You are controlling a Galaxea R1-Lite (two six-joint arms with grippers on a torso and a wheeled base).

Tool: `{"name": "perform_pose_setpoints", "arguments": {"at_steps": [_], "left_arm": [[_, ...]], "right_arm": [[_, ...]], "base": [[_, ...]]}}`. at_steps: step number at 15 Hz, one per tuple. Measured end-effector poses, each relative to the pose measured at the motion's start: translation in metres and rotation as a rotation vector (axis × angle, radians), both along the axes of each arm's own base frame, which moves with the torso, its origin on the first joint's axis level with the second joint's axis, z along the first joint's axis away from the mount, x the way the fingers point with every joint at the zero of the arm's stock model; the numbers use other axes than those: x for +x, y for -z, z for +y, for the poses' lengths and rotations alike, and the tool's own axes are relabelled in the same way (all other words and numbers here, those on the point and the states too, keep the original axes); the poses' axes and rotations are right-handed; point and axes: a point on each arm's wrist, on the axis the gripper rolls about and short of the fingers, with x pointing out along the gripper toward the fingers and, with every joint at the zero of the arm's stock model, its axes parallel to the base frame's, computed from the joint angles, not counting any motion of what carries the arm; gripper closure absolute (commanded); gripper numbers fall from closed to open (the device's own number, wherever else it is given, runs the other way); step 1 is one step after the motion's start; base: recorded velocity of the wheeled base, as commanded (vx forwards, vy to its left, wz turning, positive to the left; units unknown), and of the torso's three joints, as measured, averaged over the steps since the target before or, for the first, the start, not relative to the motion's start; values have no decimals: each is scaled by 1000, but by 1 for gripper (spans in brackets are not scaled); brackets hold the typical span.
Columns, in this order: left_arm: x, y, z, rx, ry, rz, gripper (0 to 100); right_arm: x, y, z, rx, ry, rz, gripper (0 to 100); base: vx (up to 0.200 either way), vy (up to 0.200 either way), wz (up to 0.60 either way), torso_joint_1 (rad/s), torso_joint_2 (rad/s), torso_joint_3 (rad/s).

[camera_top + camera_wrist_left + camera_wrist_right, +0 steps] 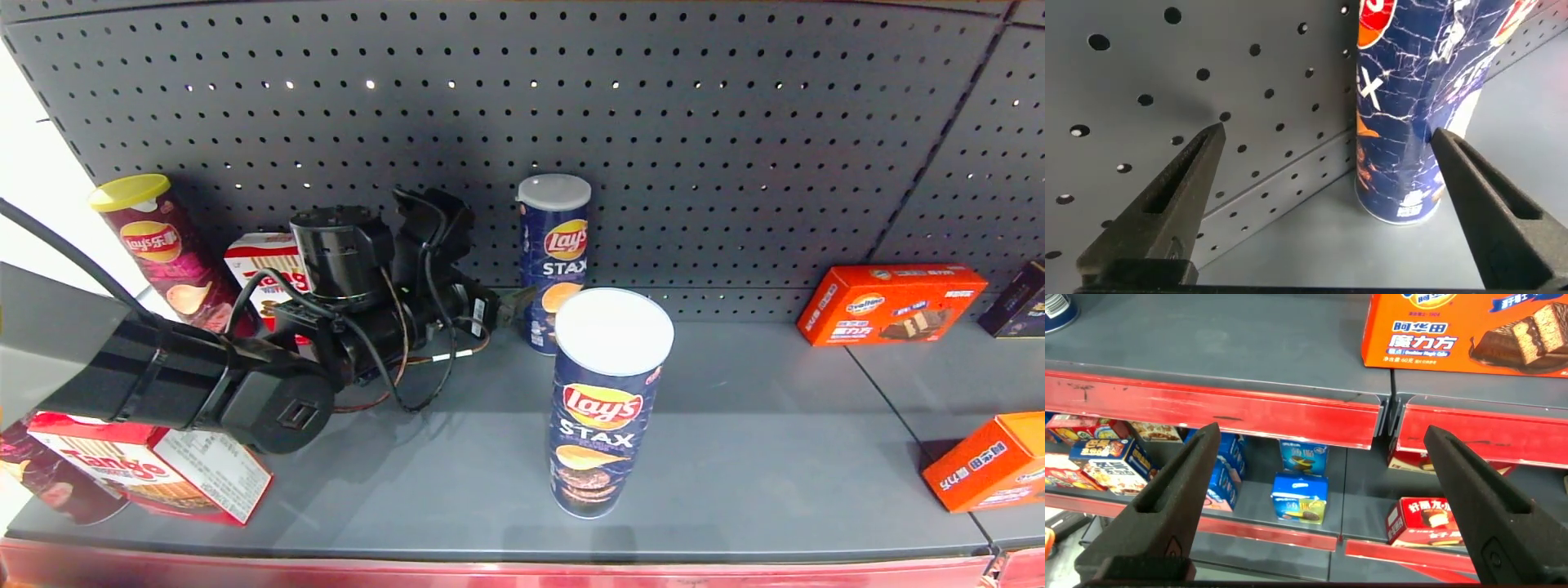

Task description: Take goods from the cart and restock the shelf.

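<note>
While the left gripper [1327, 135] gapes wide, the rear can [1413, 98] stands just ahead.

Even light, soft shadows on the shelf [735, 441], white glare at head view's left.

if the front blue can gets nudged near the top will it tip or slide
Front can is tall on a narrow base, so it probably tips. Once down, its round body would likely roll on the flat shelf.
</note>
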Motion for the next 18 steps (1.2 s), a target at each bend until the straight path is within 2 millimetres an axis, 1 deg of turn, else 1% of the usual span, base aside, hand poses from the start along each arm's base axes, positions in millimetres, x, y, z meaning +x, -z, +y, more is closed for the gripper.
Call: {"name": "perform_pose_setpoints", "arguments": {"at_steps": [9, 15, 18], "left_arm": [[5, 2, 12, 2, -68, 6, 0], [5, 5, 15, 5, -148, 15, 0], [5, 5, 16, 7, -156, 16, 0]], "right_arm": [[0, 0, 0, 0, 1, 0, 0], [0, 0, 0, 0, 0, 0, 0], [0, 0, 0, 0, 0, 0, 0]], "base": [[0, 0, 0, 0, 0, 0], [0, 0, 0, 0, 0, 0], [0, 0, 0, 0, 0, 0]]}}
